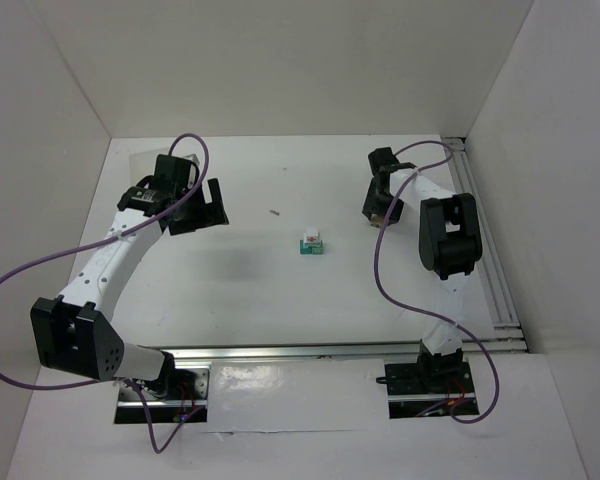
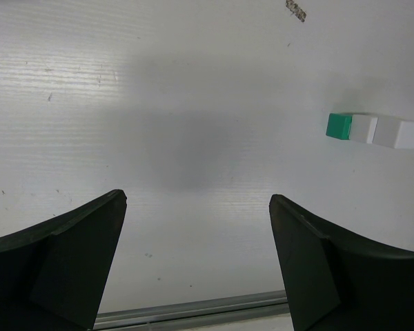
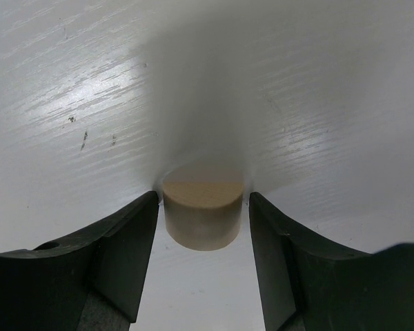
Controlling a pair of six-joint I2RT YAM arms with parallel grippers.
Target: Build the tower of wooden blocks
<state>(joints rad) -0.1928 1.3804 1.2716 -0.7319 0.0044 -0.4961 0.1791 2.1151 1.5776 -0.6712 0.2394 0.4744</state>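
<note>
White bench (image 1: pixel 280 300): white cube (image 1: pixel 311 238) atop teal-green cube (image 1: pixel 308 250), centre. Right fingers (image 3: pixel 124 255), 3 o'clock, straddle tan cylinder (image 3: pixel 203 207); left fingers (image 2: pixel 76 255), 9 o'clock, wide.

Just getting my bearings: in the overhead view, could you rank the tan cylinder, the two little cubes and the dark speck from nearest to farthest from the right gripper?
1. tan cylinder: between the right gripper's part-open fingers.
2. white cube and teal cube: mid-table, to its left; too close to rank.
3. dark speck: farther left, past the cubes.
</note>
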